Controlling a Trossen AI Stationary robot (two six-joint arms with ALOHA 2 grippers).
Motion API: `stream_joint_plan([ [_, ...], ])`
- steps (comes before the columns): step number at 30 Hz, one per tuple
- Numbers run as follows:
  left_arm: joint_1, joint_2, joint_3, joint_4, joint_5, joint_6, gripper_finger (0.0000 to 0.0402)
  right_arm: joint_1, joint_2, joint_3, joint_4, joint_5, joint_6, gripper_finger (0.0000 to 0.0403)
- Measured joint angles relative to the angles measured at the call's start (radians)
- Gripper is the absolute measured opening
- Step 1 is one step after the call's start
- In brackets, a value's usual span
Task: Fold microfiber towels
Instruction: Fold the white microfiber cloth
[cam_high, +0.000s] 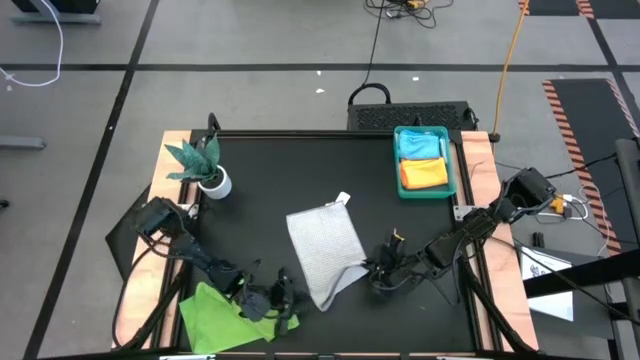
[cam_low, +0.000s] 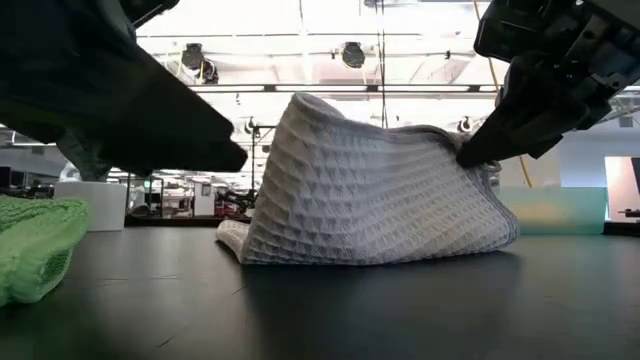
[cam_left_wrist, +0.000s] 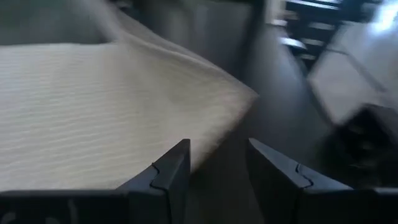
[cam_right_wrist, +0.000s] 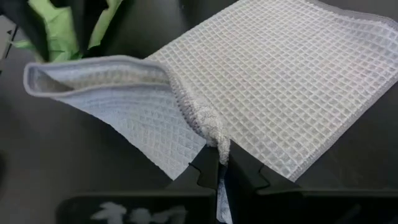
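Pinching the near right corner of the white-grey waffle-weave microfiber towel (cam_right_wrist: 261, 81), the right gripper (cam_right_wrist: 219, 163) has its two dark fingers closed tight on a bunched bit of cloth, and that corner is raised off the black tabletop (cam_high: 290, 170) and curled back over the towel's own body. In the low view the lifted edge arches up to the gripper while the towel's left end also stands up in a tall peak.

The towel lies near the middle of the table, its long axis running from the front edge away toward the back, tilted slightly. The other near corner points toward the left gripper (cam_left_wrist: 217, 168), which hovers just beside the towel's front left edge with its fingers apart and nothing between them. So the left arm is the nearer one to that free corner, and I judge the fold depends on it taking that corner before both carry the front edge back.

Beyond the towel's front left lies the crumpled lime green microfiber towel (cam_high: 215, 312). Well away at the back right, the teal plastic tray (cam_high: 453, 165) holds a folded pale blue towel (cam_high: 421, 144) and orange towel (cam_high: 423, 174). A small green plant in a white pot (cam_high: 205, 168) stands at the back left.
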Motion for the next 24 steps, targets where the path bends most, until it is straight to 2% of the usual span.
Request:
stream_joint_plan([
  [4, 0.022, 0.057, 0.013, 0.148, 0.158, 0.172, 0.0157, 0.0, 0.0, 0.0, 0.0, 0.0, 0.0, 0.0004],
  [8, 0.023, 0.103, 0.044, 0.148, 0.183, 0.341, 0.0166, 0.0, 0.0, 0.0, -0.003, -0.003, 0.0, 0.0004],
  [11, 0.016, 0.108, 0.083, 0.059, 0.101, 0.414, 0.0183, 0.0, 0.0, 0.0, -0.003, -0.026, -0.001, 0.0004],
  [15, -0.012, 0.11, 0.177, -0.146, -0.066, 0.43, 0.0196, 0.0, 0.0, 0.0, -0.003, -0.026, -0.001, 0.0004],
  [18, -0.046, 0.11, 0.272, -0.319, -0.153, 0.457, 0.0198, 0.0, 0.0, 0.0, -0.003, -0.026, -0.004, 0.0004],
  [21, -0.074, 0.11, 0.351, -0.488, -0.196, 0.442, 0.0198, 0.0, 0.0, 0.0, -0.004, -0.026, -0.008, 0.0004],
  [24, -0.078, 0.109, 0.394, -0.517, -0.139, 0.297, 0.0198, 0.0, 0.0, 0.0, -0.004, -0.026, -0.008, 0.0004],
])
